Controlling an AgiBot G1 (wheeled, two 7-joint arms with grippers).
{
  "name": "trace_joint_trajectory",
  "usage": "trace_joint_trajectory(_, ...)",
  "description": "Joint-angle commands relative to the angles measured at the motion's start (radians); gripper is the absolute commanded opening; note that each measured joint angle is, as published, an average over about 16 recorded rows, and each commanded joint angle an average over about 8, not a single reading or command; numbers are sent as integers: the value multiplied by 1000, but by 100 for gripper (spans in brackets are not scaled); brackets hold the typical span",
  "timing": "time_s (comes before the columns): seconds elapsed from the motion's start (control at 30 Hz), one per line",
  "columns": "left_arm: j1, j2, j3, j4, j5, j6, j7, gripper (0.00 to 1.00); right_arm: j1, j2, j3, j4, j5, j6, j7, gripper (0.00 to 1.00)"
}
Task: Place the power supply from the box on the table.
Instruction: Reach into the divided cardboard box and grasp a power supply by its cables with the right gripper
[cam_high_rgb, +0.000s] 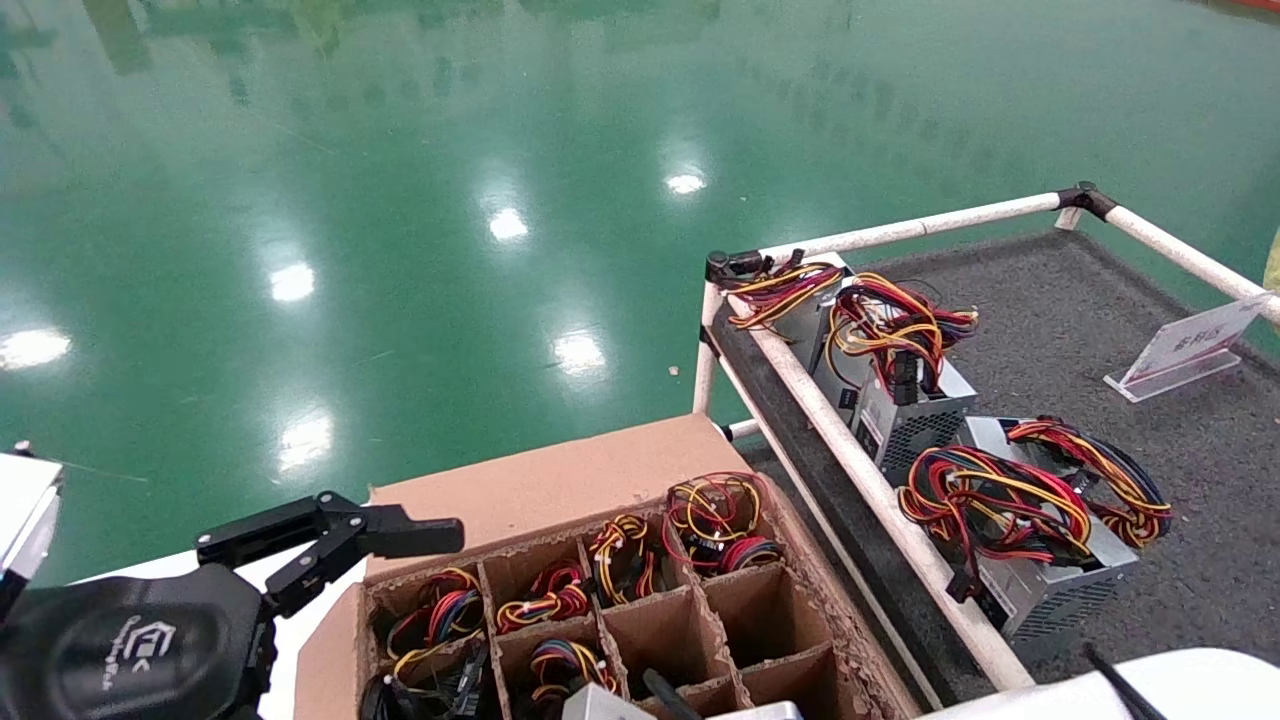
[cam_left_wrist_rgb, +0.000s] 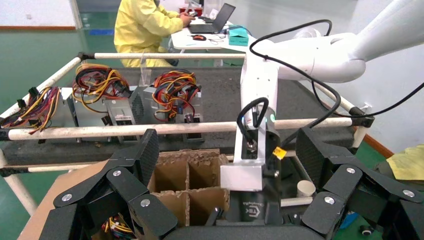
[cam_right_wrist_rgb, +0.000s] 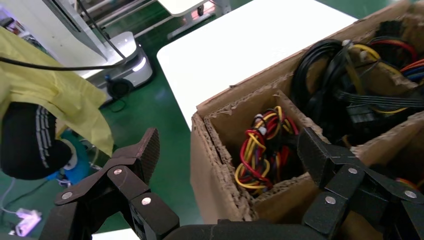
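While our right hand (cam_right_wrist_rgb: 227, 165) hangs over a corner cell of the box (cam_high_rgb: 560, 480), its fingers (cam_right_wrist_rgb: 142, 152) are spread wide apart and hold nothing. Just under it sits a power supply (cam_right_wrist_rgb: 262, 150), deep in its cell, with its red, yellow and black wires on top. Our left hand (cam_high_rgb: 385, 535) waits beside the far left corner of the box, above the white board (cam_right_wrist_rgb: 250, 45) under the box, and its fingers (cam_left_wrist_rgb: 145, 155) are wide apart and empty too. More wire bundles fill the back cells of the box, and some middle cells are bare. To our right is the table (cam_high_rgb: 1060, 310) with its white pipe rails (cam_high_rgb: 850, 450). Three more power supplies (cam_high_rgb: 1040, 560) lie on it near the rail. A small sign (cam_high_rgb: 1185, 350) stands farther along the table.
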Motion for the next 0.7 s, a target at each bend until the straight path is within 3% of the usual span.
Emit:
trace_joint_trajectory(0.03, 0, 0, 0, 0, 0, 0, 0, 100, -1, -7, -7, -3, -9, 3, 7, 85)
trace_joint_trajectory(0.13, 0, 0, 0, 0, 0, 0, 0, 100, 0, -18, -15, -11, -21, 9, 14, 68)
trace_joint_trajectory(0.3, 0, 0, 0, 0, 0, 0, 0, 100, 6, -43, -28, -30, -41, 19, 24, 21)
trace_joint_trajectory(0.4, 0, 0, 0, 0, 0, 0, 0, 100, 12, -59, -35, -44, -51, 24, 27, 3)
trace_joint_trajectory(0.7, 0, 0, 0, 0, 0, 0, 0, 100, 17, -87, -43, -81, -56, 32, 38, 0)
